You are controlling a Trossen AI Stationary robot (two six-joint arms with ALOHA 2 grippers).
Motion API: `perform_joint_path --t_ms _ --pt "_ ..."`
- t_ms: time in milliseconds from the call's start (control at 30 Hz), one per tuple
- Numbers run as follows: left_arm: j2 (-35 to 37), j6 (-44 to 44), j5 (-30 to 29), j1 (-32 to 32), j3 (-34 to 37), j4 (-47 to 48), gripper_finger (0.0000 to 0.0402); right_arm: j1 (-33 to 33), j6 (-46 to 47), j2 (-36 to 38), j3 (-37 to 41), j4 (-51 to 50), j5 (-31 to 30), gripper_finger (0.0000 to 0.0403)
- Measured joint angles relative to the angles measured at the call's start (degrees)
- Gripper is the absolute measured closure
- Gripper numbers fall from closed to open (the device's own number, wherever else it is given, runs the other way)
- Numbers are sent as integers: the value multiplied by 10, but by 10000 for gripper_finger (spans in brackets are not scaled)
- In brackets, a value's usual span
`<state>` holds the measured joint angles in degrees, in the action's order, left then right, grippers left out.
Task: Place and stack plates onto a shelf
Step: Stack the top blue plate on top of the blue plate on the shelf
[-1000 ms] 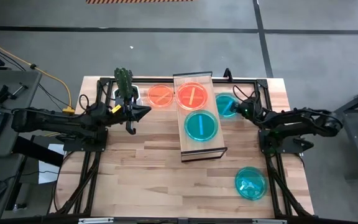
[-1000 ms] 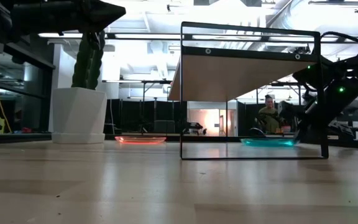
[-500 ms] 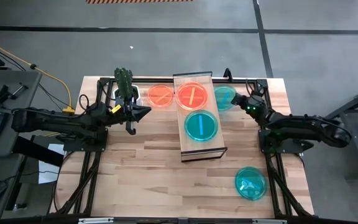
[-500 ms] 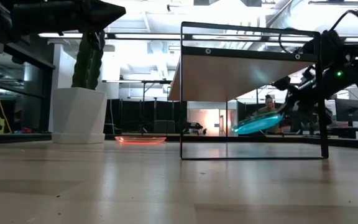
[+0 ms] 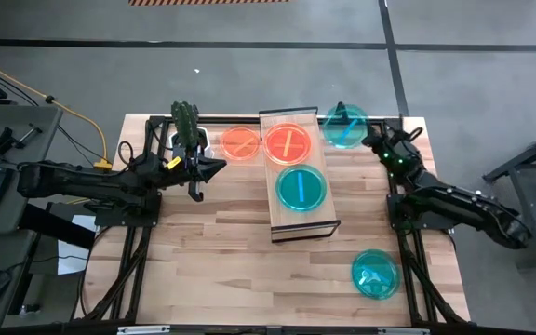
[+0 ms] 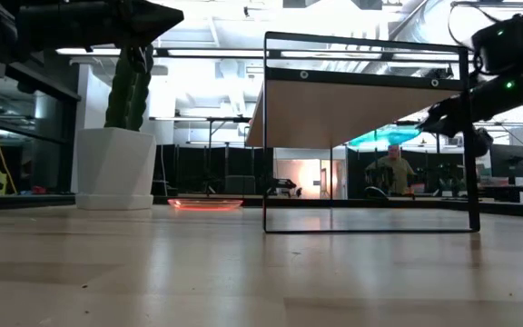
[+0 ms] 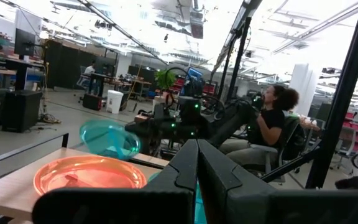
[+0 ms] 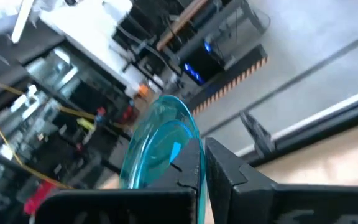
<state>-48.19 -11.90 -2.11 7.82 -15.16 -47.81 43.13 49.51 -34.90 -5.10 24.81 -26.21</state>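
My right gripper is shut on a teal plate and holds it in the air beyond the shelf's far right corner; the low view shows this plate just under the plank's height. The shelf carries an orange plate at its far end and a teal plate in its middle. Another orange plate lies flat on the table left of the shelf. A further teal plate lies near the right front. My left gripper is shut and hovers left of the shelf. My right gripper pinches the teal plate's rim between its two fingers, on the side of the plate toward the table's right. The fingers come from the right, slanting toward the far left. The plate is lifted clear of the table and tilted.
A white pot with a green cactus stands at the far left of the table, beside my left arm. The shelf's dark frame stands close to the held plate. A person sits in the room beyond the table.
My right gripper has risen from the table and moved toward the far edge with the teal plate. The plate lay flat on the table right of the shelf one second ago; it tipped as it came up and now hangs clear in the air.
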Motion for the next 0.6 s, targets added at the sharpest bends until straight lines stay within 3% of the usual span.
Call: perform_joint_path --t_ms 167,333,600 --pt "0 0 0 0 0 0 401 7 -21 43 -21 -10 4 403" --pt "0 0 0 0 0 0 401 -8 -52 50 -80 -39 88 403" --pt "0 0 0 0 0 0 401 -125 -107 22 -181 -167 162 403"
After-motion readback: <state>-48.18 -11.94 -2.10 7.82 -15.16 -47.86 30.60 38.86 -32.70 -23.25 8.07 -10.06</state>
